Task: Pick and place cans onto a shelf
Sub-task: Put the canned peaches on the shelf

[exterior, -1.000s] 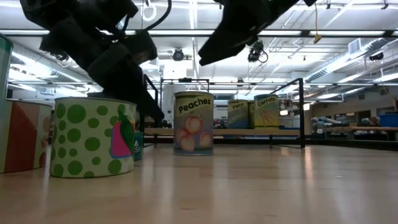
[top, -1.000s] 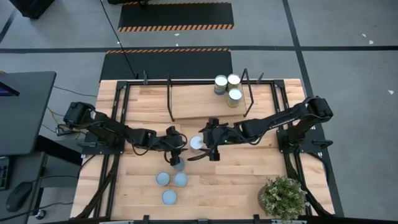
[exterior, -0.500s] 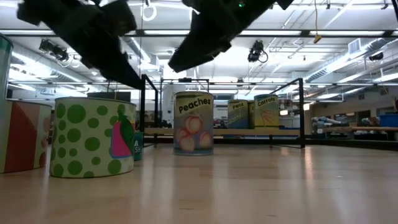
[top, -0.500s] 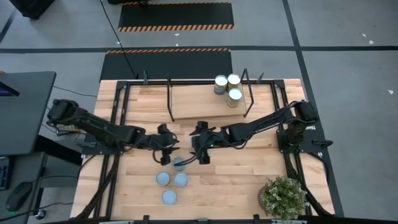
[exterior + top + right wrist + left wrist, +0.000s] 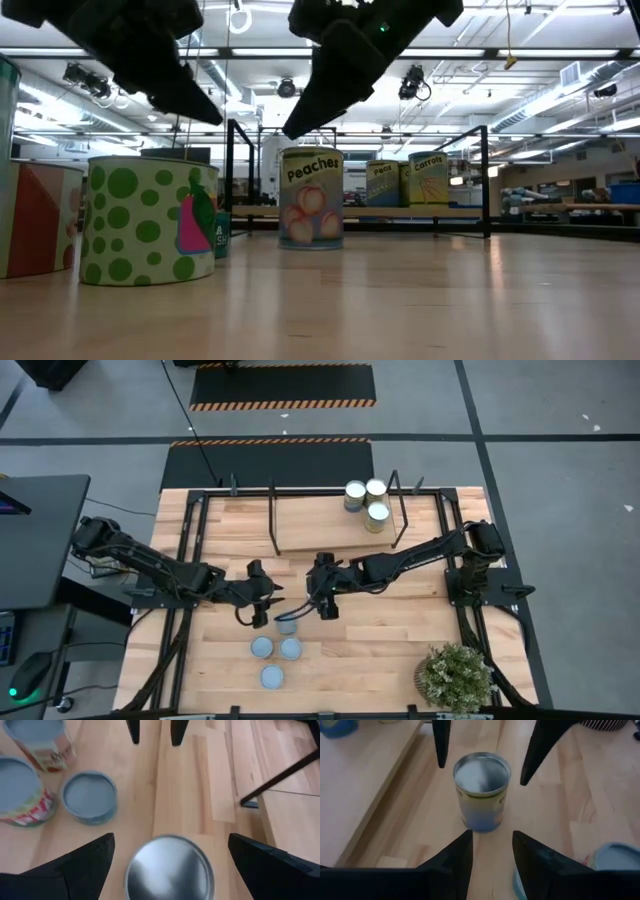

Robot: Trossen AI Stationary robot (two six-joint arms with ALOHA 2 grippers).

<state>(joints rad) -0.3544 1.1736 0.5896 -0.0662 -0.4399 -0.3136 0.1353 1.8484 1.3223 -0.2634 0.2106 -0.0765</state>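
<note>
Wooden tabletop [image 5: 400, 635] carried my five loose cans; one can [image 5: 287, 624] stood mid-table, between my grippers. Right gripper [image 5: 322, 607] hung over it, fingers spread wide, holding nothing. Left gripper [image 5: 262, 603] sat just beside it, partly open and empty. Three cans [image 5: 366, 499] stood on the shelf [image 5: 320, 530], far right.

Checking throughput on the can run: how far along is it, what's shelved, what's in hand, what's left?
Done: three cans stand on the shelf. In hand: nothing held; the right gripper is open around the peaches can on the table, and the partly open left gripper faces it. Left: that can plus four more cans nearer the table's front edge.
</note>
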